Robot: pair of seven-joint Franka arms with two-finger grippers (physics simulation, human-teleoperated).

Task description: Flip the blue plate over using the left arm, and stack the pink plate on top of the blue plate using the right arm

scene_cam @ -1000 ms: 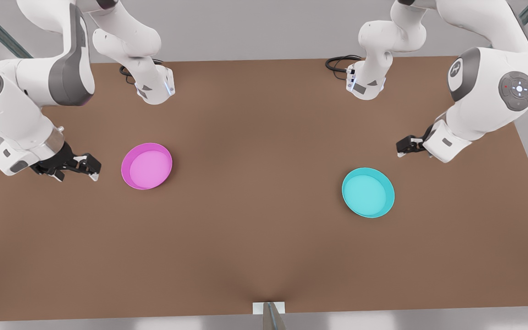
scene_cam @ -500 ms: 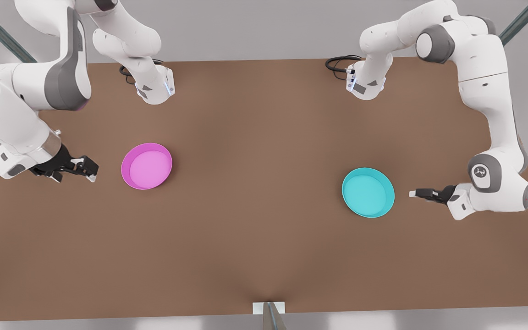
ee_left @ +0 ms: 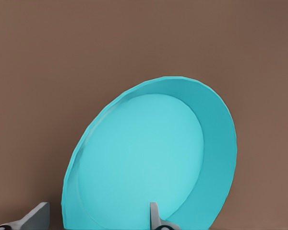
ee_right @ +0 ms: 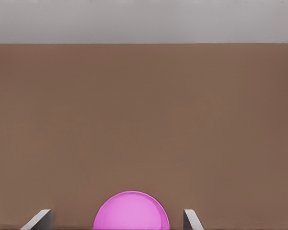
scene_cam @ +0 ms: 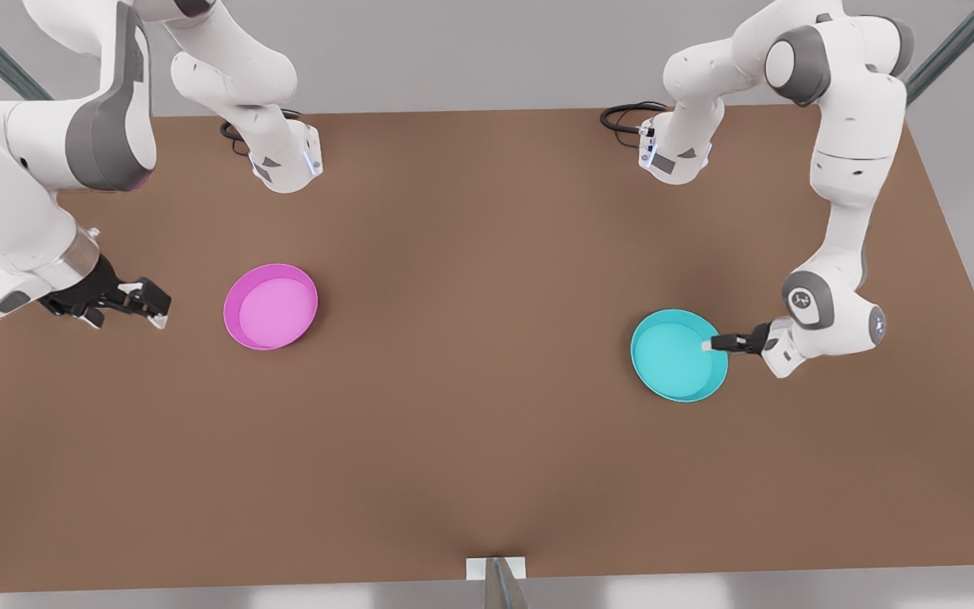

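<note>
My left gripper (scene_cam: 714, 342) reaches in low and level at the blue plate (scene_cam: 678, 354), which sits open side up on the brown table (scene_cam: 487, 474), toward the near edge on the front view's right. Its tip is at the plate's right-hand rim. In the left wrist view my two fingertips (ee_left: 156, 218) stand spread, one over the plate's inside and the other outside it, so the rim passes between them; the jaws are open and have not closed on anything. Judgement: the step in hand is the rim grasp before the flip. To do it well I should seat the rim fully between the pads before closing, keep the lower finger from catching on the table, and clamp firmly, since a thin plastic wall may slip as it turns. Slightly farther back, on the front view's left, the pink plate (scene_cam: 270, 306) also rests upright. My right gripper (scene_cam: 147, 303) waits just left of it, fingers (ee_right: 191, 220) apart and empty, pointed at the plate.
</note>
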